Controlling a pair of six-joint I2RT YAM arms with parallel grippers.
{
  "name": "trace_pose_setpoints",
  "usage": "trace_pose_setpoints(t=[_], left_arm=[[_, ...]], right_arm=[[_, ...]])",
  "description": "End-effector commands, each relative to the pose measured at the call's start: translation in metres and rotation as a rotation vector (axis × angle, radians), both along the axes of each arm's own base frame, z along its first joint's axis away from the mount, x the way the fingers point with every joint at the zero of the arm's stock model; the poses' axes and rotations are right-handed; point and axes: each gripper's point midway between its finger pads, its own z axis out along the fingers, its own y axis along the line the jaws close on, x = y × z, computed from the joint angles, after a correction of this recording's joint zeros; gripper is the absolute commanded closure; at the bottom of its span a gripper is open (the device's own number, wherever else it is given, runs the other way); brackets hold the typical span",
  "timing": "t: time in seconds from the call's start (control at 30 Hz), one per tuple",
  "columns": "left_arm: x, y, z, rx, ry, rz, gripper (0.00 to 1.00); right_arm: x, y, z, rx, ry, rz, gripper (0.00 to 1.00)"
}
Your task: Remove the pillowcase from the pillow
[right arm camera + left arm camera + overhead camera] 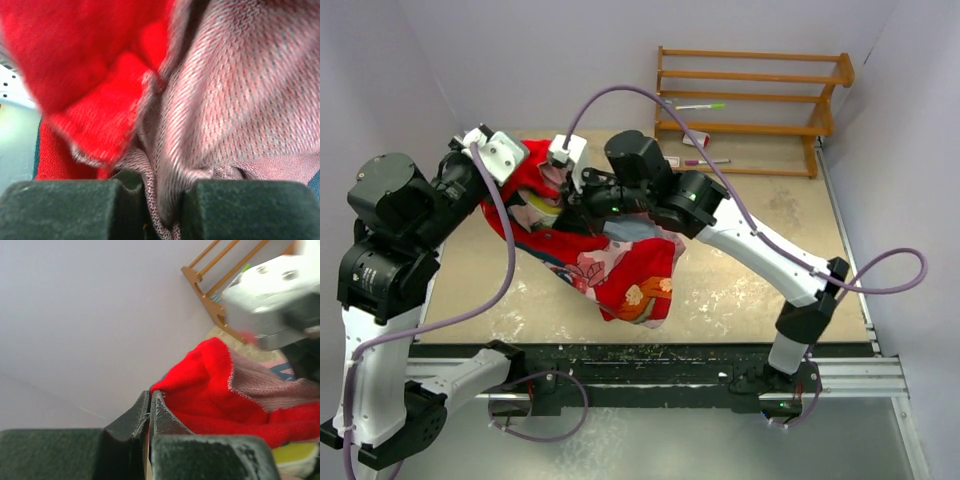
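The red pillowcase (pixel 620 270) hangs bunched between both grippers above the table, its printed side drooping toward the front. My left gripper (pixel 527 162) is shut on a red edge of the pillowcase (pixel 210 385) at its upper left; in the left wrist view the left gripper (pixel 150 396) has its jaws pressed together at the cloth's tip. My right gripper (pixel 570 197) is shut on a fold of the pale pink inside (pixel 225 90), which runs down between the fingers of the right gripper (pixel 165 200). Only a yellow-edged bit of the pillow (pixel 548 212) shows; it also shows in the left wrist view (pixel 295 456).
A wooden rack (pixel 750 100) stands at the back right with a green pen (pixel 700 106) and a pink marker (pixel 705 162) by it. The tan table board (pixel 770 270) is scuffed. Walls close in on the left and right.
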Motion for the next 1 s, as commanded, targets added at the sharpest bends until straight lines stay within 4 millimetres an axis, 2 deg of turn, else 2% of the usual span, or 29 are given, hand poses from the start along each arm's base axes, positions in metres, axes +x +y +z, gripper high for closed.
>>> trace_pose_setpoints(t=[0.0,0.1,0.3,0.43,0.53,0.77,0.97], left_arm=[[0.020,0.030,0.021,-0.135,-0.088,0.209,1.00],[0.033,0.041,0.017,-0.181,-0.090,0.303,1.00],[0.058,0.043,0.004,-0.216,-0.064,0.373,1.00],[0.069,0.053,-0.015,-0.162,-0.064,0.448,1.00],[0.074,0.063,-0.032,-0.111,-0.075,0.513,1.00],[0.075,0.084,-0.051,-0.043,-0.091,0.614,1.00],[0.076,0.098,-0.088,0.033,-0.050,0.668,1.00]], right_arm=[[-0.024,-0.024,0.057,0.200,-0.054,0.063,1.00],[-0.035,-0.038,0.062,0.267,-0.052,0.078,1.00],[-0.048,-0.050,0.046,0.250,-0.009,0.093,1.00],[-0.053,-0.073,0.059,0.291,-0.052,0.046,1.00],[-0.053,-0.092,0.066,0.303,-0.074,0.013,1.00],[-0.053,-0.127,0.072,0.308,-0.114,-0.072,1.00],[-0.056,-0.149,0.086,0.331,-0.158,-0.122,1.00]])
